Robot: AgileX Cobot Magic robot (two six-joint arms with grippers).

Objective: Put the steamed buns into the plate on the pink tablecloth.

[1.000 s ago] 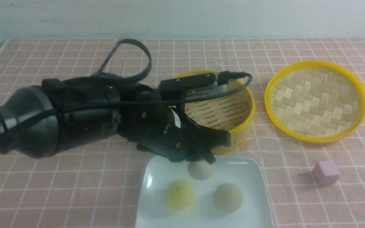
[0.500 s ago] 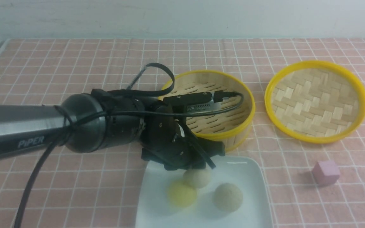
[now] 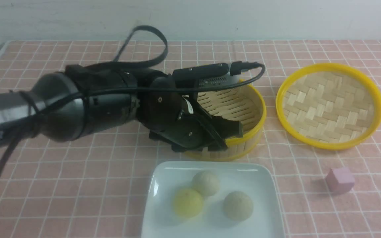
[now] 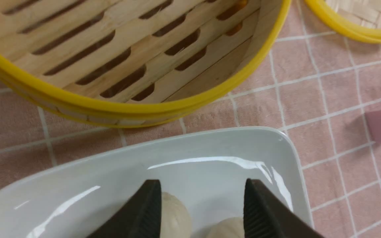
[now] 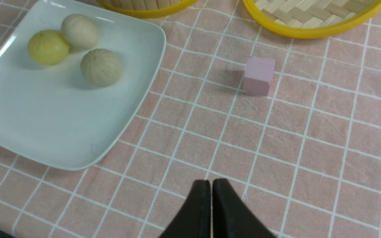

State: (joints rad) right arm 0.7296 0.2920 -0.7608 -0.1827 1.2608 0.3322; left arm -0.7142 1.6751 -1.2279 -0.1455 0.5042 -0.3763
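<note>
Three steamed buns lie on the white plate [image 3: 164, 178] near the front of the pink tablecloth [image 3: 78, 185]: a yellow one [image 3: 188, 202], a beige one [image 3: 205, 183] touching it, and another beige one [image 3: 237, 205] apart to the right. My left gripper [image 3: 232, 138] hangs open and empty above the plate's far edge. In the left wrist view its fingertips [image 4: 201, 181] stand wide apart over the plate [image 4: 210, 142], with two beige buns [image 4: 174, 215] below. My right gripper [image 5: 211, 181] is shut over bare cloth, to the right of the plate [image 5: 61, 132] and away from the buns [image 5: 101, 67].
An empty round bamboo steamer basket [image 3: 243, 109] with a yellow rim stands just behind the plate, partly hidden by my left arm. Its woven lid [image 3: 329, 105] lies at the right. A small pink cube [image 3: 340, 180] sits on the cloth right of the plate.
My left gripper opened and let a beige bun down onto the plate beside the yellow one. It then rose and drew back toward the basket.
</note>
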